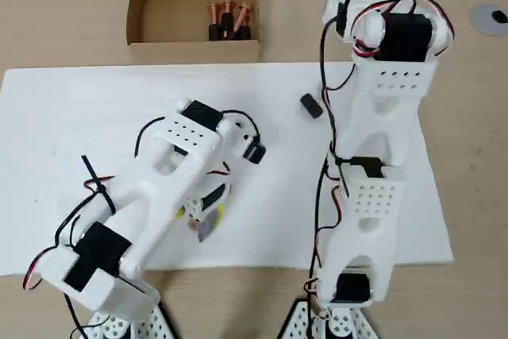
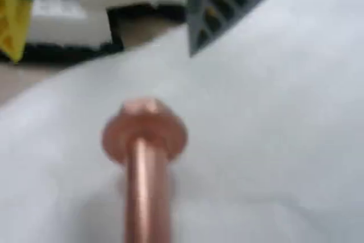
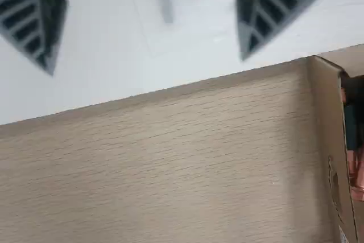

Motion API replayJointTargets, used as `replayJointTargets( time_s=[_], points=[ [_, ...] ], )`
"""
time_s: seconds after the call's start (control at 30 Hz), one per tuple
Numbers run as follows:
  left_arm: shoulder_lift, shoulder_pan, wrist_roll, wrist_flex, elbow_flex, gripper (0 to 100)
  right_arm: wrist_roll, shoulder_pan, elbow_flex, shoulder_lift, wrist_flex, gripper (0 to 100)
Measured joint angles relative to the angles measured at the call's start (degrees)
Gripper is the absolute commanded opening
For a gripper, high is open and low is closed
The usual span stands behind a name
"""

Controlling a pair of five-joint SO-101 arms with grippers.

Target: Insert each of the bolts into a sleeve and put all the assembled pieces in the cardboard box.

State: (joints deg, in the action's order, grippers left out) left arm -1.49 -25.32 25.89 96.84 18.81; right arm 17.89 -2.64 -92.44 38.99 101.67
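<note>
A copper bolt (image 2: pixel 145 157) lies on the white sheet (image 1: pixel 63 117) right under the left wrist camera, head towards the fingertips. The step in hand looks like picking it up. The left gripper (image 1: pixel 203 216) should settle with one finger on each side of the shaft and close near the head, leaving the plain end free to enter the black sleeve (image 1: pixel 311 105) lying near the right arm. Its jaws stand wide apart with nothing between them. The right gripper (image 3: pixel 147 61), likewise spread and empty, hangs over the table (image 3: pixel 170 157) beside the cardboard box (image 1: pixel 194 52), which holds three assembled pieces (image 1: pixel 228 21).
</note>
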Motion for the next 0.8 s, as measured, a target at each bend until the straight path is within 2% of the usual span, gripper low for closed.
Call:
replayJointTargets(
  time_s=[0.33,0.57,0.63,0.77,0.8],
  points=[
    [0.1,-0.1,-4.6,-15.7,9.7,21,0.0,0.0,0.0,0.0,0.0,24.9],
    [1.1,-0.1,-4.7,-20.0,13.7,20,0.0,0.0,0.0,0.0,0.0,24.9],
    [1.2,-0.1,-4.7,-20.8,14.2,17,0.0,0.0,0.0,0.0,0.0,24.9],
    [1.6,-0.6,-4.8,-22.6,14.7,0,0.0,0.0,0.0,0.0,0.0,24.9],
    [1.6,-0.8,-4.8,-23.1,14.8,0,0.0,0.0,0.0,0.0,0.0,24.9]
  ],
)
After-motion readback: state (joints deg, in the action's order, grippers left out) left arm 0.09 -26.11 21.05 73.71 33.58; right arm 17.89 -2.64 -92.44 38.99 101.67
